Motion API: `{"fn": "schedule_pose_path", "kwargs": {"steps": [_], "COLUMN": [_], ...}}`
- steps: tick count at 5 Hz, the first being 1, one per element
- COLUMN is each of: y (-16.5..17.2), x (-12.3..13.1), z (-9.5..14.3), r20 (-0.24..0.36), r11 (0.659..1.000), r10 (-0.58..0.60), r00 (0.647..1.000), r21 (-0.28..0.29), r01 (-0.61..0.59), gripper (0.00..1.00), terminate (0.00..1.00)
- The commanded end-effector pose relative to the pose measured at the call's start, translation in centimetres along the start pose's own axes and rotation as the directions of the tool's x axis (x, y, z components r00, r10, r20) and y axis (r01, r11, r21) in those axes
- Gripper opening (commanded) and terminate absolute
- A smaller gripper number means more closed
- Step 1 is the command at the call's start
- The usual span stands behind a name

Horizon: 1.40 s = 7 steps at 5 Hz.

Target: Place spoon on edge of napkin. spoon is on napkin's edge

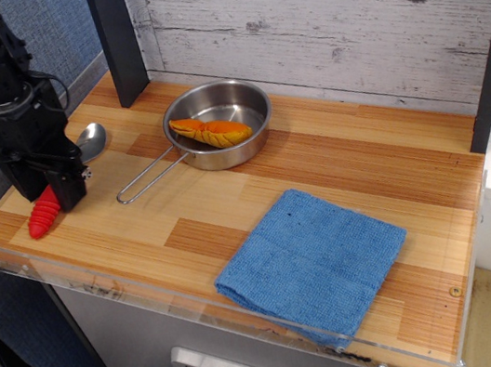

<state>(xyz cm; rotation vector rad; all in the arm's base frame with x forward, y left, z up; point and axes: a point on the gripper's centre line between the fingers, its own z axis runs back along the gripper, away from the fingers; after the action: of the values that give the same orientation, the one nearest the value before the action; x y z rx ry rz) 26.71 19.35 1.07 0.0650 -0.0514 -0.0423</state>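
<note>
Spoon point(80, 154) lies at the tabletop's point(230, 205) left end, well apart from the napkin point(313, 262); our end effector point(46, 189) straddles its red handle, though we cannot tell if it grips.

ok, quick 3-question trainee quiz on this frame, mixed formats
1. True or false: the spoon already lies on the napkin.
2. What does the pan hold? A) an orange toy B) the spoon C) nothing
3. Fill in: the gripper is down over the spoon's ___ handle.

Key: 1 false, the spoon is at the counter's left end and the napkin near the front right. 2 A, the orange toy. 3 red.
</note>
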Motion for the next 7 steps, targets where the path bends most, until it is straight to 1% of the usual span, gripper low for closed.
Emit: {"fn": "schedule_pose_path", "kwargs": {"steps": [1,2,3,4,5,6,7], "y": [-0.3,-0.7,-1.0,-0.9,-1.3,-3.1,-6.3], "x": [-0.1,-0.1,0.1,-0.1,-0.6,-0.8,-1.1], "z": [1.8,2.2,3.6,6.7,9.2,10.9,11.7], "r20": [0.036,0.041,0.066,0.118,0.158,0.180,0.195], "r11": [1.000,0.999,0.999,0.997,0.996,0.994,0.991], "r10": [-0.022,-0.029,-0.028,-0.047,-0.043,-0.060,-0.125], "r00": [0.999,0.999,0.997,0.992,0.986,0.982,0.973], "r21": [0.024,0.024,0.021,0.063,0.084,0.099,0.078], "r01": [0.021,0.028,0.027,0.040,0.029,0.043,0.112], "gripper": [0.00,0.00,0.00,0.00,0.00,0.00,0.00], "terminate": [0.00,0.00,0.00,0.00,0.00,0.00,0.00]}}
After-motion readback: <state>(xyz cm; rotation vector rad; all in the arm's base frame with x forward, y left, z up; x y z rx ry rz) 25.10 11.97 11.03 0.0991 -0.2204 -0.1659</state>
